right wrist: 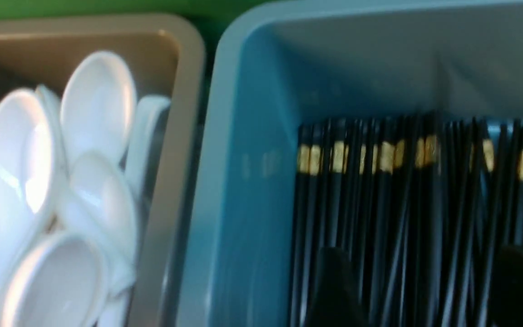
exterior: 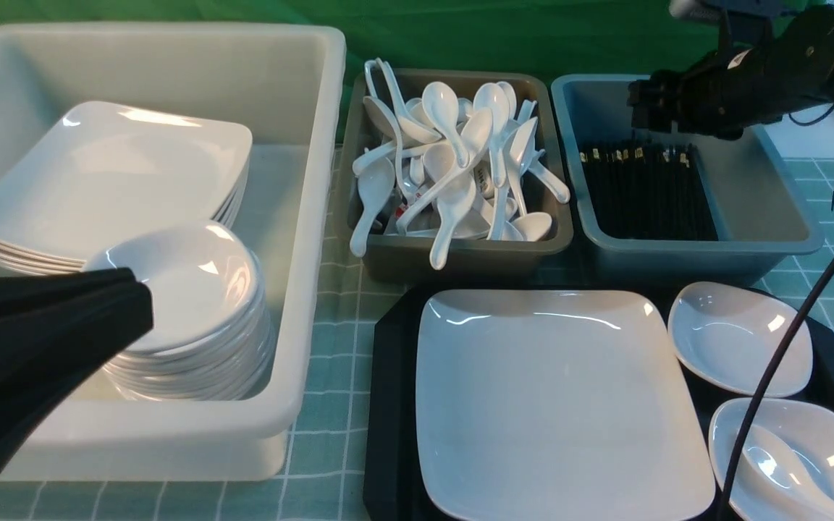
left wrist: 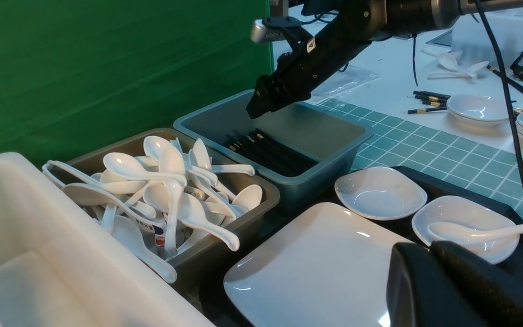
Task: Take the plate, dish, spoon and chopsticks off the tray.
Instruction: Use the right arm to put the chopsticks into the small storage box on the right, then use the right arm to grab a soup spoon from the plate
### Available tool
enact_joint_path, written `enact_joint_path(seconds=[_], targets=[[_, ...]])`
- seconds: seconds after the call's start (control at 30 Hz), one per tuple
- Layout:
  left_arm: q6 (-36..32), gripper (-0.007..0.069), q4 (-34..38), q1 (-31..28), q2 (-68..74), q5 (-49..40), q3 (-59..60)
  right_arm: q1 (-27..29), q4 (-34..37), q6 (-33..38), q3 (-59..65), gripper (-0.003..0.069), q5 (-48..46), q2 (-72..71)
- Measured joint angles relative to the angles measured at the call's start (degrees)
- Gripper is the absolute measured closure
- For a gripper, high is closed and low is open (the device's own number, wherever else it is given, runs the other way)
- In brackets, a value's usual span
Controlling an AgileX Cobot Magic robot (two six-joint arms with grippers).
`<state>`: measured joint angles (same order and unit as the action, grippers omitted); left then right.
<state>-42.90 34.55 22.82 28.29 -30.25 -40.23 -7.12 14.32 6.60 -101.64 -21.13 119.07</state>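
Chopsticks (right wrist: 379, 218) | in tub (exterior: 772, 195) (blue-grey) | below right claw (right wrist: 420, 277)

Left gripper: black, tapered, smooth-sided gripper (exterior: 143, 307); enters at left edge of front view, tip directed right.
Left fingers: closed, tips together at lower right of left wrist view.
Right arm: black, jointed arm with cylindrical sections (exterior: 808, 65); extends from right edge into upper right of front view; slopes down toward upper centre in left wrist view.
Right wrist housing: silver-and-black, rounded (left wrist: 268, 31); mounted above the wrist.
Right gripper: black, blocky gripper (exterior: 649, 107); directed left in front view; fingers spread apart at lower edge of right wrist view.
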Motion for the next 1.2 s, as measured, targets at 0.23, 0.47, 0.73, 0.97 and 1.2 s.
enact_joint_path(seconds=[0.23, 0.47, 0.73, 0.97, 1.2], targets=[[0.00, 0.0608, -0.22, 0.00, 0.00, 0.12, 0.00, 0.05, -4.99, 5.36, -0.14, 0.0394, -21.78, -12.11], [0.00, 0.0608, -0.52, 0.00, 0.00, -0.29, 0.00, -0.20, -12.66, 6.52, 14.02, 0.0465, -40.91, -25.93], [-0.05, 0.0608, -0.85, 0.00, 0.00, -2.10, 0.00, -0.26, -13.80, 9.53, 39.17, 0.0312, -41.68, -36.61], [-0.05, 0.0608, -0.91, 0.00, 0.00, -2.33, 0.00, -0.26, -13.84, 11.96, 51.73, 0.0215, -29.38, -36.31], [-0.10, 0.0608, -0.91, 0.00, 0.00, -2.47, 0.00, -0.33, -13.85, 12.21, 54.52, 0.0202, -24.32, -34.51]])
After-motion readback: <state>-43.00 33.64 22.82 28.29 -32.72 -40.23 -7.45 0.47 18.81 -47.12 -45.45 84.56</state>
